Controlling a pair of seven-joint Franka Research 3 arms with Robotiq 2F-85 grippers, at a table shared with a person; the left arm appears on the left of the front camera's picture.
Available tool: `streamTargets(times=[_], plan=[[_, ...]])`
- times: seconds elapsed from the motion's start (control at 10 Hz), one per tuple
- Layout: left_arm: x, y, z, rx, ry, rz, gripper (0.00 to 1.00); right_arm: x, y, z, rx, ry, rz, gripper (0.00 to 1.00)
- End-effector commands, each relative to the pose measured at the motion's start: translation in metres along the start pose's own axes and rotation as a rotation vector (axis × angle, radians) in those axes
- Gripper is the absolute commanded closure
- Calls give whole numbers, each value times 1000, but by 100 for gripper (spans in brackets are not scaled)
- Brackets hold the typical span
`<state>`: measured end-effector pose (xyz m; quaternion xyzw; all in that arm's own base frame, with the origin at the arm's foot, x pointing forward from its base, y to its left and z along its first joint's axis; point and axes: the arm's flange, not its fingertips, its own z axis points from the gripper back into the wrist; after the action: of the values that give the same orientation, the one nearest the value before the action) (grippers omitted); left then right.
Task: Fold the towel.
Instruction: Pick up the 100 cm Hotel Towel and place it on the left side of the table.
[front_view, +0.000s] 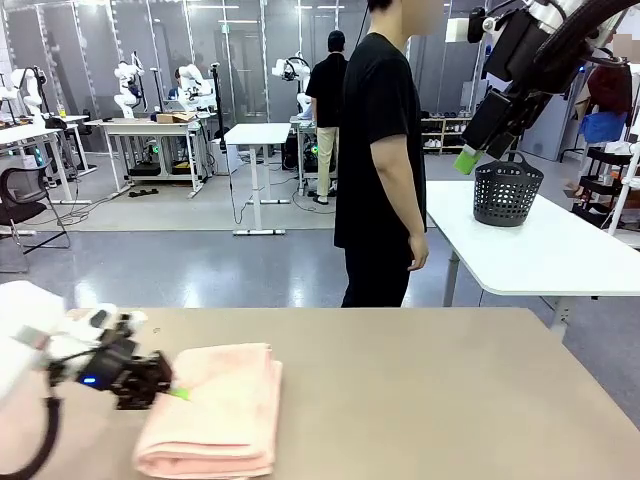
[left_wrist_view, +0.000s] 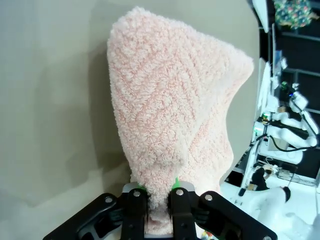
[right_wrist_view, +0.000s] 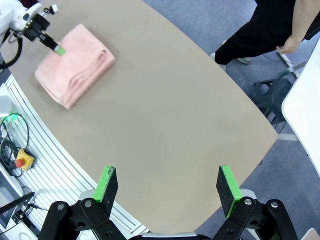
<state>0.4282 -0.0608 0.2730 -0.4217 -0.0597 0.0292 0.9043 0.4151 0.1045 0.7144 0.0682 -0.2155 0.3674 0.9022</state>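
Left end effector (front_view: 165, 388) was down at the near-left of my worktop (front_view: 430, 390), and in its own wrist view its two green-padded fingers were clenched on an edge of the towel (front_view: 215, 408), a fold of pink terry pinched between them. From the front I saw the towel lying as a thick stacked rectangle with several layers showing along its near edge, so I judged most of the folding done. What I could not settle was whether the layer in the grip was lying flat or partly lifted; the wrist view showed the cloth rising in a rounded hump away from the fingers, which suggested one flap had not settled.

Further right, the middle of the worktop was bare, and a person (front_view: 380, 165) stood beyond its far edge with a hand hanging at their side, not reaching in.

Right end effector (front_view: 478, 148) was raised high at the upper right, well apart from the towel, its fingers spread wide with nothing between them. Left to do, as I judged it: finish dragging the folded towel to the left, release, and withdraw.
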Motion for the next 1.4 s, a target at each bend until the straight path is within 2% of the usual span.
streamTargets(times=[0.0,0.3,0.5,0.8,1.2,1.3], plan=[[3,33,52,14,14,-46,84,-1,1,0,-1,3,-1,0],[12,103,111,89,-16,-34,84,-1,1,0,-1,3,-1,0],[15,131,141,82,-58,-31,84,-1,1,0,-1,3,-1,0],[19,138,183,127,-77,-97,84,-1,1,0,-1,3,-1,0],[19,129,191,170,-71,-132,84,-1,1,0,-1,3,-1,0],[18,124,192,189,-80,-134,59,-1,1,0,-1,3,-1,0]])
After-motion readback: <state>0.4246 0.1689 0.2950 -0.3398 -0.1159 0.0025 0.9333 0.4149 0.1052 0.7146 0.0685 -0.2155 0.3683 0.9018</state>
